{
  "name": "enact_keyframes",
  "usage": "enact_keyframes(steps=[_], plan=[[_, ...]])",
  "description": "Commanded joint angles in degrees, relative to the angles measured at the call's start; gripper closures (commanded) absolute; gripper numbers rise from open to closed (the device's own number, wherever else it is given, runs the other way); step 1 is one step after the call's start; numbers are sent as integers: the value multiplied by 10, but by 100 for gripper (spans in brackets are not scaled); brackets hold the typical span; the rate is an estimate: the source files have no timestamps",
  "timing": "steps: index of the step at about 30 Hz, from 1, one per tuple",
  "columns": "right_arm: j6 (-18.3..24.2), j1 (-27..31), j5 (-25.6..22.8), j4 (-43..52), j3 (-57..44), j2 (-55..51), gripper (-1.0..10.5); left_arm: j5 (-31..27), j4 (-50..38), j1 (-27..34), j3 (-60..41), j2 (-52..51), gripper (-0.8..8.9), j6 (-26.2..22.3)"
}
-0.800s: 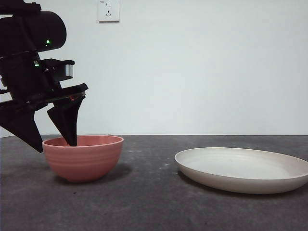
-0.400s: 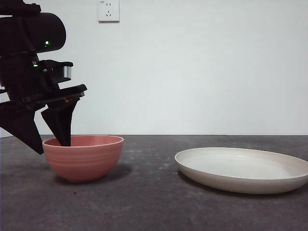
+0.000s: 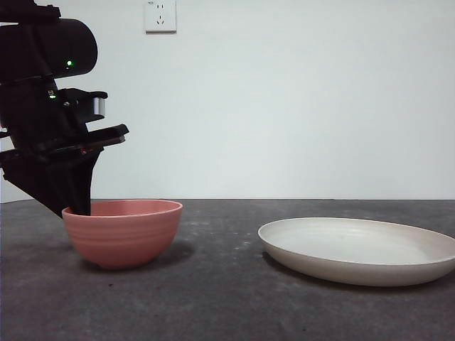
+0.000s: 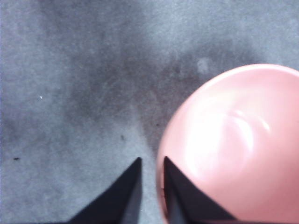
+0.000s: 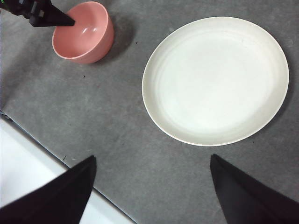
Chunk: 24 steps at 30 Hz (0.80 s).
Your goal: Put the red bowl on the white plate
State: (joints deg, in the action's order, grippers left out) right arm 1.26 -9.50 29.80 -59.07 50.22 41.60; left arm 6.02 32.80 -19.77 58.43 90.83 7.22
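The red bowl [image 3: 124, 234] stands on the dark table at the left. My left gripper [image 3: 75, 206] reaches down onto its left rim. In the left wrist view the two jaws of the left gripper [image 4: 152, 161] stand close together with the rim of the bowl [image 4: 233, 149] pinched between them, one jaw inside and one outside. The white plate [image 3: 359, 252] lies empty to the right, apart from the bowl. The right wrist view shows the bowl [image 5: 84, 32], the plate [image 5: 215, 79] and the left gripper [image 5: 51, 16] from high above. My right gripper [image 5: 153, 158] is open and empty.
A white wall socket [image 3: 160, 14] sits on the wall behind. The table's edge [image 5: 42, 144] borders a white floor strip near the right arm. Bare grey table [image 3: 220, 284] lies between the bowl and the plate.
The left gripper's two jaws have closed together on the bowl's left rim; a second ago they stood apart, one inside and one outside. The bowl and plate have not moved.
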Motion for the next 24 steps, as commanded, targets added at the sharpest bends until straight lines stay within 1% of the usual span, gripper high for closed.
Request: enact_keyframes(steps=[1, 8, 14, 19, 24], plan=[[-3, -2, 0, 5, 12, 2, 558, -2, -4, -2, 11, 11, 798, 8], [-3, -2, 0, 5, 12, 2, 558, 1, -10, -3, 11, 9, 798, 13], [-4, -2, -1, 9, 12, 2, 558, 4, -12, -13, 11, -21, 798, 15], [-7, -2, -1, 11, 12, 2, 558, 5, -9, -35, 23, -59, 798, 32], [-9, -2, -1, 12, 12, 2, 558, 5, 2, -75, 62, -68, 798, 41]])
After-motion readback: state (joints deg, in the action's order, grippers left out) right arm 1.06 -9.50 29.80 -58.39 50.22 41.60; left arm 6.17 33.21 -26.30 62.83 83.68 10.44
